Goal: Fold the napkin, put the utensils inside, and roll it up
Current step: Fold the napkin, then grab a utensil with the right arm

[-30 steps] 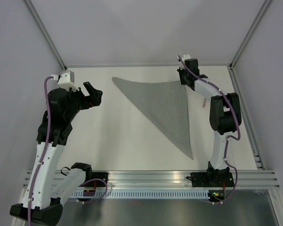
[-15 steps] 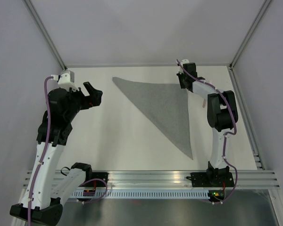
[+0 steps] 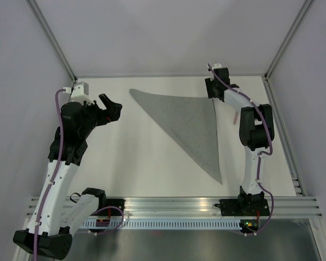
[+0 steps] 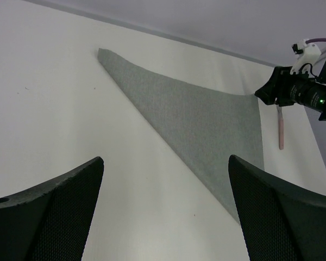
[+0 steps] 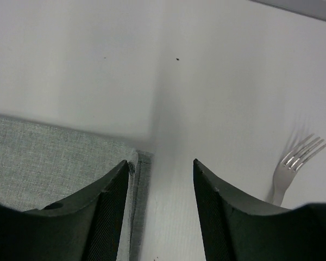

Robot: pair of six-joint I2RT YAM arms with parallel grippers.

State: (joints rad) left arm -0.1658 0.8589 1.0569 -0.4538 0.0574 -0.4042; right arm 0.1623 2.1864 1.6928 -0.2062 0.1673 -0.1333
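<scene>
Top external: napkin [image 3: 187, 122] lies folded as 1 triangle on the table [image 3: 136, 157]. Right pincer [image 5: 160, 163] gapes over its far right corner, fork [image 5: 293, 166] just beside (tines hidden). Left pincer [image 4: 165, 163] open, aloft, well apart. Risk: closing here snags cloth and undoes the fold.

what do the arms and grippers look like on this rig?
Left arm and right arm: white link shells, black joints and bases, a purple cable along each. Left gripper and right gripper: black fingers with mesh-textured pads.
</scene>
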